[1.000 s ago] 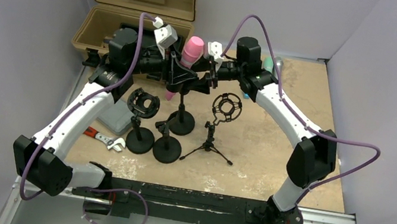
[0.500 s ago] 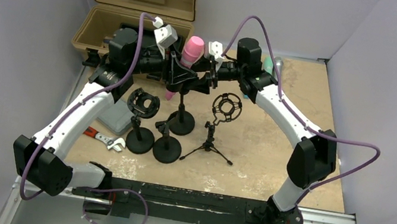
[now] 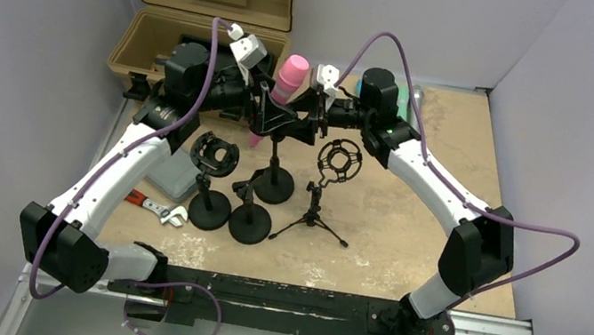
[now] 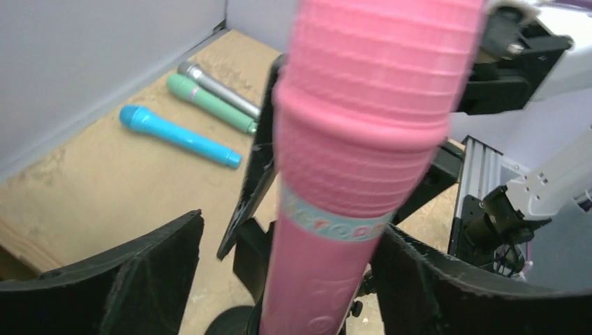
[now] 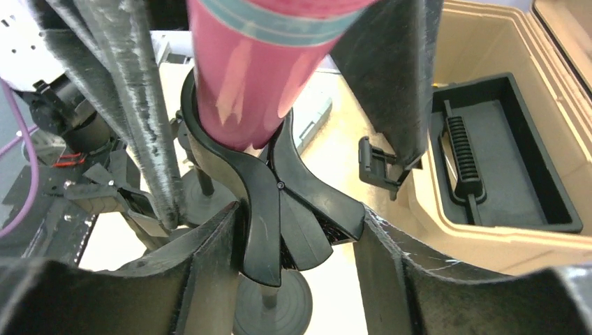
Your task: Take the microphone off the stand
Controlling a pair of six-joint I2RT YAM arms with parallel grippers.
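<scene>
The pink microphone (image 3: 291, 77) stands tilted in the clip of a black round-base stand (image 3: 273, 183) in front of the case. My left gripper (image 3: 271, 106) reaches in from the left and is open. In the left wrist view the microphone (image 4: 349, 174) rises between the fingers of the left gripper (image 4: 290, 227); the right finger lies against it, the left finger stands well apart. My right gripper (image 3: 306, 124) comes from the right. In the right wrist view the right gripper (image 5: 297, 223) is shut on the stand's clip (image 5: 293, 216), under the microphone (image 5: 251, 77).
An open tan case (image 3: 199, 26) stands at the back left. Two more round-base stands (image 3: 210, 199) (image 3: 250, 219) and a tripod with a shock mount (image 3: 338, 160) crowd the middle. A wrench (image 3: 161, 209) lies at the left. Blue (image 4: 178, 136), green (image 4: 209, 103) and silver microphones lie by the back wall.
My left gripper has opened off the pink microphone. The right arm's elbow has swung slightly right while its gripper stays on the clip. The microphone stays in the clip.
</scene>
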